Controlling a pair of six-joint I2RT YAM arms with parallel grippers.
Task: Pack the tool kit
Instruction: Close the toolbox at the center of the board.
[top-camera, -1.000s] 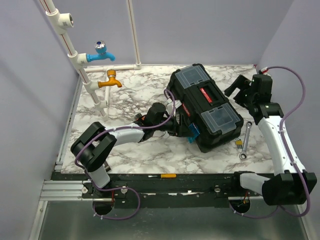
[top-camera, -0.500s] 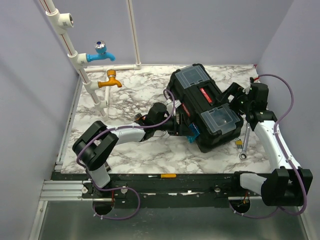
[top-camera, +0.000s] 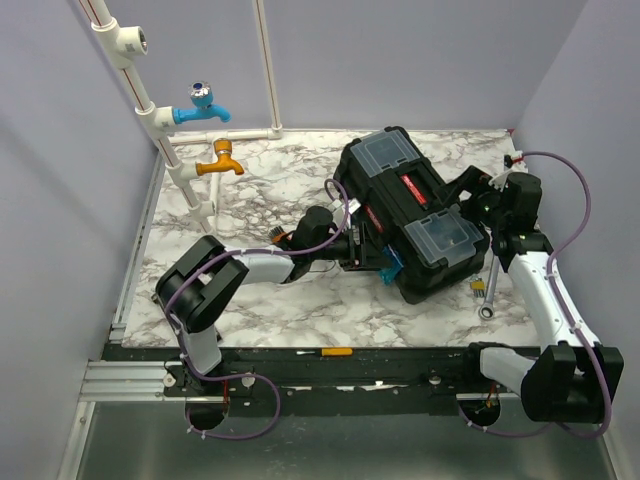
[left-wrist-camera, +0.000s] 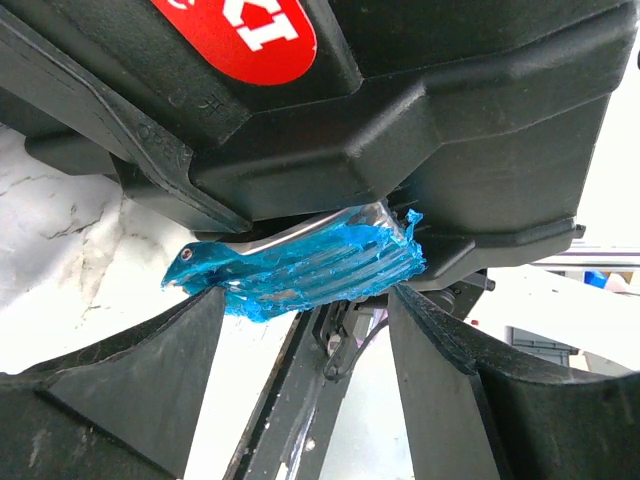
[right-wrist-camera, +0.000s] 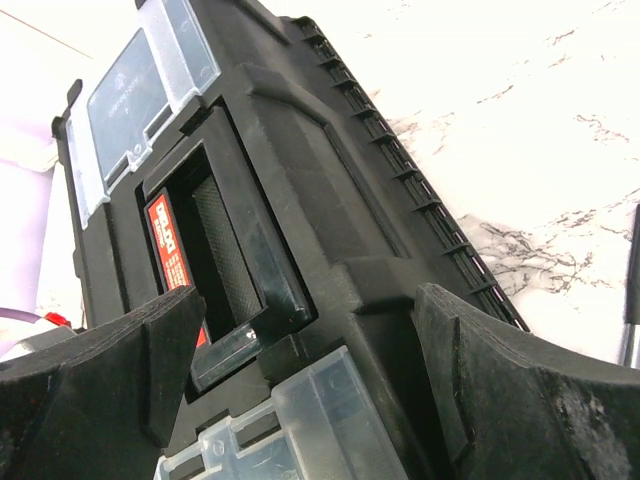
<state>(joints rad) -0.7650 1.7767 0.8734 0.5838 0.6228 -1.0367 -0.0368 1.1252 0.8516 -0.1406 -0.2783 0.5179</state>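
**Top view.** The black toolbox (top-camera: 400, 215) lies lid up and askew on the right half of the marble table (top-camera: 260, 295). Its red-black handle (top-camera: 415, 190) sits between two clear lids (top-camera: 440, 235). A wrench (top-camera: 490, 283) lies on the marble just beside the box's near right corner. The left gripper (top-camera: 374, 254) reaches in low from the left to the box's front wall, at a teal latch (top-camera: 388, 266). The right gripper (top-camera: 470, 195) meets the box's far right edge. A blue tap (top-camera: 205, 105) and an orange tap (top-camera: 222, 160) on white pipes (top-camera: 190, 180) stand at the far left, well apart from the box.

**Left wrist view.** The left gripper (left-wrist-camera: 305, 300) has its jaws parted and grasps nothing. The teal latch (left-wrist-camera: 300, 265) stands out from under the box's rim and lies across the tips of both fingers (left-wrist-camera: 130, 390). Whether they touch it is unclear at this close range.

**Right wrist view.** The right gripper (right-wrist-camera: 310, 300) is spread wide and released. Between its fingers (right-wrist-camera: 520, 390) the toolbox (right-wrist-camera: 330, 220) fills the frame, tilted. It shows the handle (right-wrist-camera: 225, 250) in its recess and one of the clear lids (right-wrist-camera: 150, 90) beyond.
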